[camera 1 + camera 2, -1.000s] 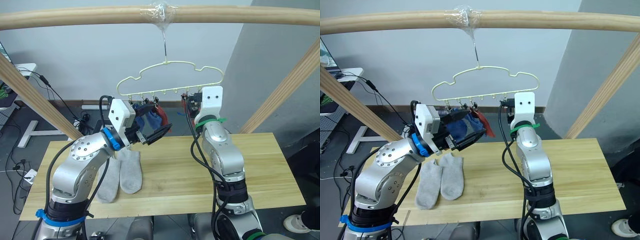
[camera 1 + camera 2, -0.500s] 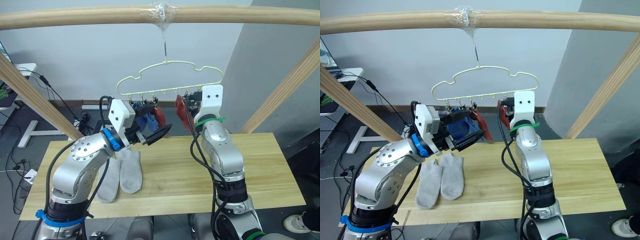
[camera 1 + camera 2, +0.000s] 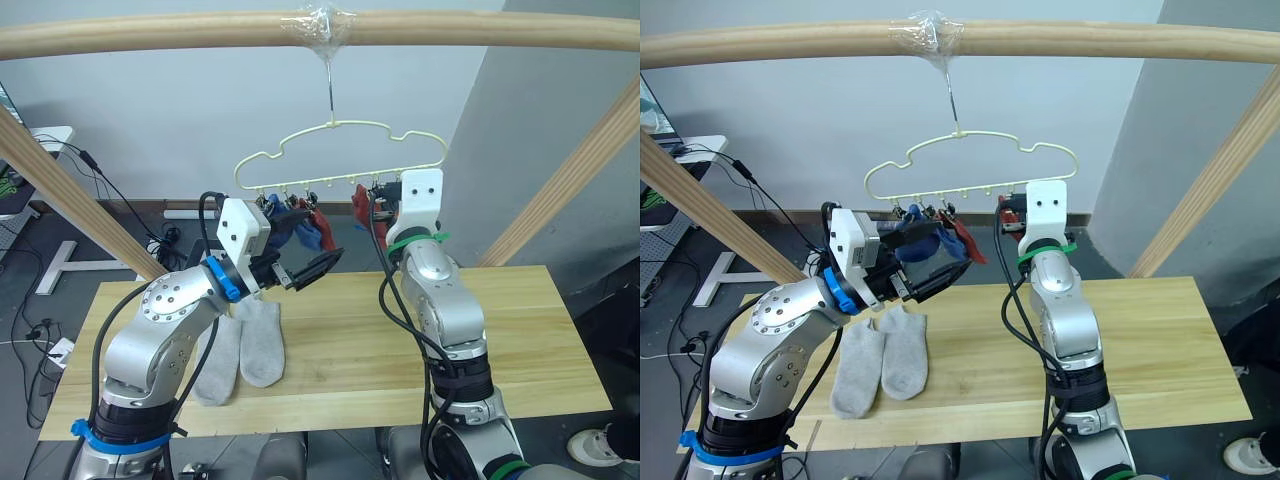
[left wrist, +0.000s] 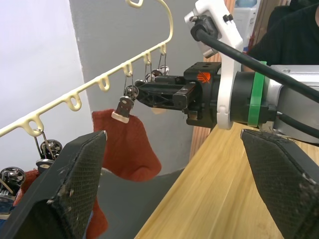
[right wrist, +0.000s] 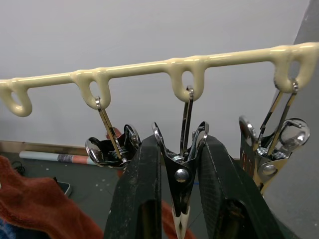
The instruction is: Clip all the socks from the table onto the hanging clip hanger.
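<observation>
Partly hidden: rust sock (image 4: 127,149) top behind clip (image 4: 124,107); right gripper (image 5: 179,199) squeezing another.

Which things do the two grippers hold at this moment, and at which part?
The right gripper squeezes one metal clip of the clip hanger by its two handles. The left gripper has wide open jaws and holds nothing.

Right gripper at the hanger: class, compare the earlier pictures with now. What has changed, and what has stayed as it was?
The right gripper has moved slightly along the clip hanger and is shut on a clip. The red sock beside it swung out into sight, then settled higher. The left gripper stays open and empty, and the two grey socks still lie on the table.
</observation>
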Available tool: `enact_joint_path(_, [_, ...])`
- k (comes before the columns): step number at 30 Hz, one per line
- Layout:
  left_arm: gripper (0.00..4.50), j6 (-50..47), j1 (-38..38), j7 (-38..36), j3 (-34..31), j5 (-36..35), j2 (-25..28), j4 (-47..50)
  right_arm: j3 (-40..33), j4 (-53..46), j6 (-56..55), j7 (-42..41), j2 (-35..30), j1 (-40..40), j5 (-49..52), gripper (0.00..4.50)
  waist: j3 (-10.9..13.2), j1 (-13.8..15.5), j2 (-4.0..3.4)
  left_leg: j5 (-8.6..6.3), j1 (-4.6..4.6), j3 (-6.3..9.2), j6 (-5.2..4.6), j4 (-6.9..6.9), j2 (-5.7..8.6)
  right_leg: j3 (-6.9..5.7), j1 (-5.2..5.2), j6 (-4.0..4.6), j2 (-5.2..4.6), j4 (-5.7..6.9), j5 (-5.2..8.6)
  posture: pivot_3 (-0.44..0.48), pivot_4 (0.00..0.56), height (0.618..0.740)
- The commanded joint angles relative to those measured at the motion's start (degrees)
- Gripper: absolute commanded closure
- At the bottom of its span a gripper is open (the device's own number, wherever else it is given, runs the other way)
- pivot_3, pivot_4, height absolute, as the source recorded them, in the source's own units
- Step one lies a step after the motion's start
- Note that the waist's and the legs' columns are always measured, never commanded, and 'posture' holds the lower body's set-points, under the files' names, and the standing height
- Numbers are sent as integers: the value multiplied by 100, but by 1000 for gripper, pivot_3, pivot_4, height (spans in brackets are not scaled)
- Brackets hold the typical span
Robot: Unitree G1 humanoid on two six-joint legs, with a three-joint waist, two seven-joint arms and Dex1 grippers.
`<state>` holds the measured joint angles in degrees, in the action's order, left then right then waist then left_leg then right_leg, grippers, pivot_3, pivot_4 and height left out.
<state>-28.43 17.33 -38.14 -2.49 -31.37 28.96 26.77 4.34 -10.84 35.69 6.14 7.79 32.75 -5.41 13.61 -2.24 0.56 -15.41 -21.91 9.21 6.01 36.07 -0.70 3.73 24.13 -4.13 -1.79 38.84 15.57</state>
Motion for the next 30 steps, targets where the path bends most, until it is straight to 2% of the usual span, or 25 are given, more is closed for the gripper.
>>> enact_joint_path(1, [0, 35, 3, 12, 16, -55, -8, 243, 46, -117, -201, -43, 32, 171, 53, 3508, 0, 0, 0, 0, 0, 0, 0, 0, 0, 0, 0, 0, 0, 0, 0, 95, 211, 740])
enact_joint_path(15, [0, 6, -12, 30, -13, -89, 13, 305, 51, -62, -258, -68, 30, 172, 19, 3508, 0, 2, 0, 0, 0, 0, 0, 0, 0, 0, 0, 0, 0, 0, 0, 99, 207, 740])
enact_joint_path(18, [0, 4, 31, 32, 5, -79, 1, 276, 40, -70, -255, -44, 28, 172, 0, 2952, 0, 2, 0, 0, 0, 0, 0, 0, 0, 0, 0, 0, 0, 0, 0, 95, 207, 740])
enact_joint_path(30, [0, -4, 16, 9, 2, -86, 17, 297, 54, -74, -258, -17, 39, 157, -14, 2952, 0, 2, 0, 0, 0, 0, 0, 0, 0, 0, 0, 0, 0, 0, 0, 93, 207, 740])
